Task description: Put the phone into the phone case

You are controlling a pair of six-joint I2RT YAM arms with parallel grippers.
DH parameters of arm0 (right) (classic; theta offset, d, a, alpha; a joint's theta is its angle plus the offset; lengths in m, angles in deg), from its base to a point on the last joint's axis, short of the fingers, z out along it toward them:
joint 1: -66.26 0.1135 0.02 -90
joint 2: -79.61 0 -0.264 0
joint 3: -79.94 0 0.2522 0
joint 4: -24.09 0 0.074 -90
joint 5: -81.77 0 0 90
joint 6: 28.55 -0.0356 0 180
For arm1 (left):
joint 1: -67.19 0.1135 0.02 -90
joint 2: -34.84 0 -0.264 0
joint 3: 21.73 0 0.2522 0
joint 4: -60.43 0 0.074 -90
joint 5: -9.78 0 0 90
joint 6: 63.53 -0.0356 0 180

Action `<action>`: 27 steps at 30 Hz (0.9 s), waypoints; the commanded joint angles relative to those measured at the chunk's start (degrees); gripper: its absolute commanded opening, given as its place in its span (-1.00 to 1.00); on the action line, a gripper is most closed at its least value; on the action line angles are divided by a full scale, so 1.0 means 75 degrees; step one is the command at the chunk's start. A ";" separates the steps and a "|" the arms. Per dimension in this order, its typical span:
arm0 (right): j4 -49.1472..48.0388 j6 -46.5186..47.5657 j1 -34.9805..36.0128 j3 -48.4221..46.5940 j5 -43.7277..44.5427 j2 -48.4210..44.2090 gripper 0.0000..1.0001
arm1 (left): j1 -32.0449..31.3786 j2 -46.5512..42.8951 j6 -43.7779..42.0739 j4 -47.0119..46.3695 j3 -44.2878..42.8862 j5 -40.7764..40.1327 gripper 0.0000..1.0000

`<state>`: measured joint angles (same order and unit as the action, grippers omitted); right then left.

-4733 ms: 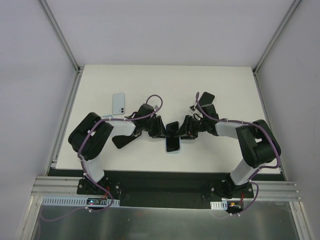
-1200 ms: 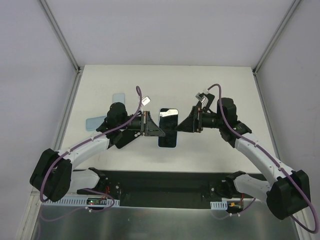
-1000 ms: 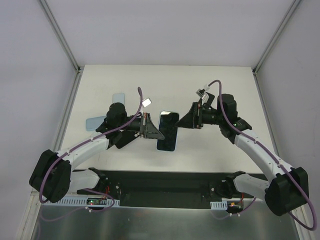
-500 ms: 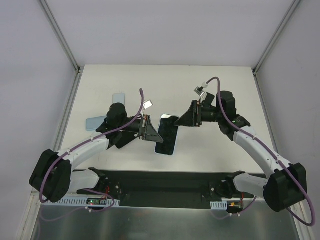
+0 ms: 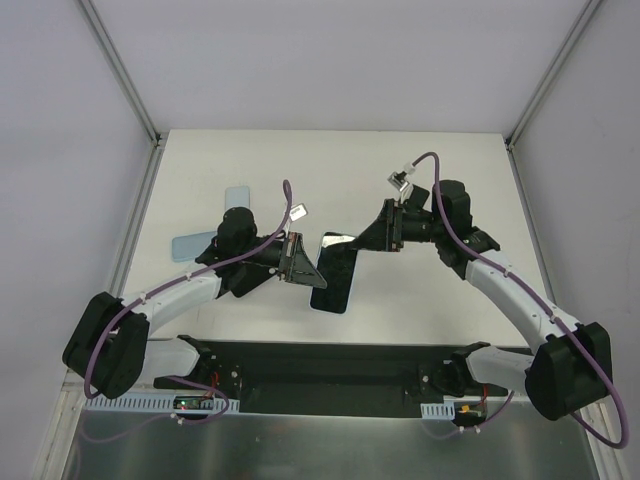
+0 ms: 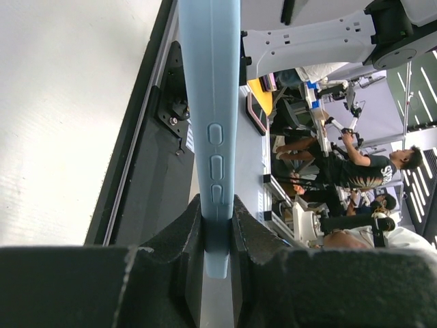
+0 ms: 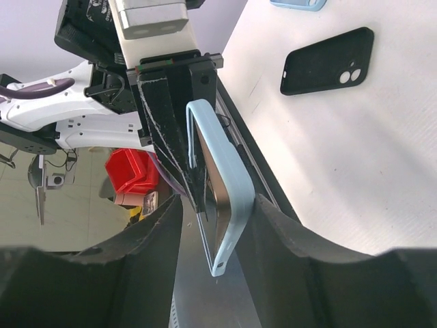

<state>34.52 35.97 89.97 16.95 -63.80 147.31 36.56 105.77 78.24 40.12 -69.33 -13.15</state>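
The left hand clamped one end of the light-blue soft phone case, raised off the white table. The slim dark-screened phone looked seated inside the case (every corner? I could not tell). The right hand straddled the case's other end, jaws half-wide, so a final squeeze seemingly remained.

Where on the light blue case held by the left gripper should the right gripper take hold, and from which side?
Probably the free end, pinched across front and back, from the side opposite the left gripper. The light blue case is a thin slab, edge-on between the open fingers of the right gripper, so broad faces suit the pads.
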 commanded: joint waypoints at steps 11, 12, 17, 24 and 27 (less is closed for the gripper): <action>-0.0143 -0.0073 -0.0044 -0.0361 0.0131 -0.0074 -0.78 | 0.0041 0.0116 -0.0117 -0.0392 0.0001 0.0128 -1.00; 0.0195 0.0171 -0.0043 -0.0419 0.0213 -0.0085 -0.81 | 0.0041 0.0139 -0.0129 -0.0334 0.0013 0.0093 -1.00; 0.1381 0.1028 0.0015 -0.0818 0.0765 -0.0191 -0.90 | 0.0041 0.0303 -0.0375 0.0229 -0.0128 -0.0071 -1.00; 0.1044 0.1030 0.0109 -0.0632 0.0332 -0.0132 -0.26 | 0.0030 0.0339 -0.0293 0.0241 -0.0280 -0.0107 -1.00; 0.0913 0.0936 0.0109 -0.0584 0.0390 -0.0121 -0.10 | -0.0029 0.0327 -0.0270 0.0229 -0.0304 -0.0083 -1.00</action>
<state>44.99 42.88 90.40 14.33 -58.84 147.61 36.52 108.22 76.38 42.40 -69.40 -13.76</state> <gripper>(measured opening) 0.432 0.145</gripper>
